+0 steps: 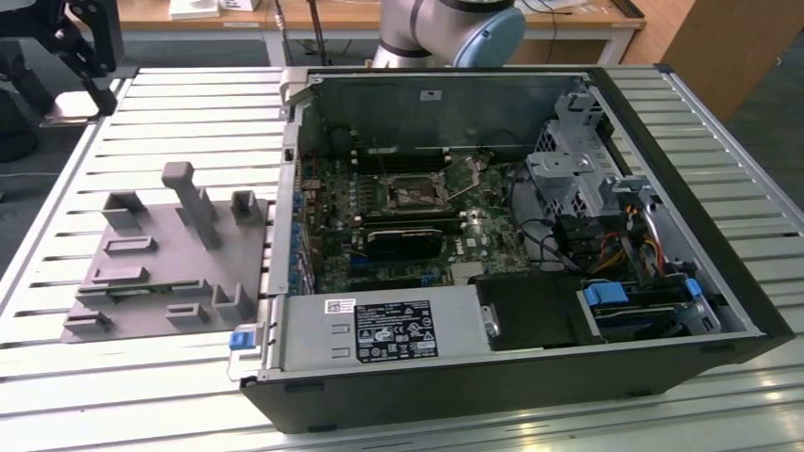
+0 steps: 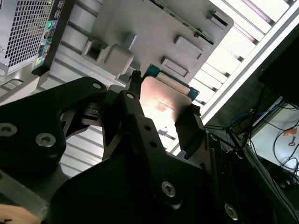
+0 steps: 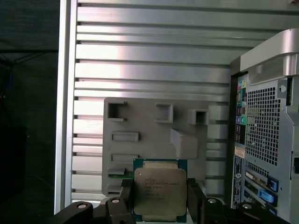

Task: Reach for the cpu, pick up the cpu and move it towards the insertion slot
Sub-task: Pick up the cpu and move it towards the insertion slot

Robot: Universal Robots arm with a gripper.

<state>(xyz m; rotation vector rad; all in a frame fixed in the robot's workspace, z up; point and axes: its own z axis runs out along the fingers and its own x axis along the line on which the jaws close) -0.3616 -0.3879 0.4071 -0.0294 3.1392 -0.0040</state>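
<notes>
One cpu (image 3: pixel 160 196) clamped between the pincer's (image 3: pixel 160 188) two fingers, seemingly clear above one grey plate (image 3: pixel 154 135). One insertion slot (image 1: pixel 411 191) sits inside the case (image 1: pixel 503 388).

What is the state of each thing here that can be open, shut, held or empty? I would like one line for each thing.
cpu, held in the tool, well clear of the grey plate.
tool, shut on the cpu.
insertion slot, empty, dark centre uncovered.
computer case, lying on its side, side panel off, inside open to view.
</notes>
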